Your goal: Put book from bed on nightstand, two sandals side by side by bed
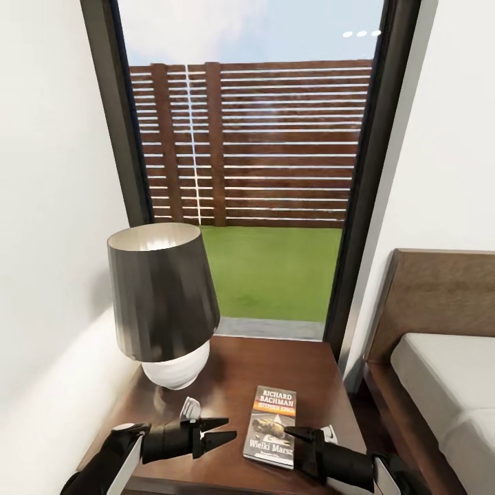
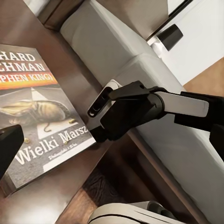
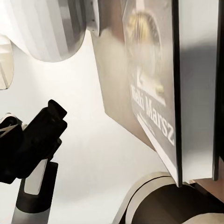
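Grippers first: the black left gripper point(image 1: 218, 429) hovers low over the front of the nightstand, its two pointed fingers spread apart with nothing between them, tips aimed toward the book. The black right gripper point(image 1: 297, 434) sits at the book's near right edge; one pointed finger lies over the cover's lower corner, but whether the jaws are clamped on the book or merely resting there, I cannot tell. In the left wrist view the right gripper's point(image 2: 99, 130) dark body meets the book's right edge.

The thin dark grey paperback book point(image 1: 272, 425) with white "Richard Bachman" lettering and an orange band lies flat, face up, on the glossy dark brown wooden nightstand tabletop point(image 1: 275, 364), toward its front right. Behind the left gripper stands a table lamp point(image 1: 161, 302) with a dark tapered shade and a rounded white base. To the right, the pale grey-white mattress of the dark-framed bed point(image 1: 440, 385) runs alongside the nightstand. Beyond, a tall black-framed window point(image 1: 261, 151) shows a brown slatted fence and green lawn.
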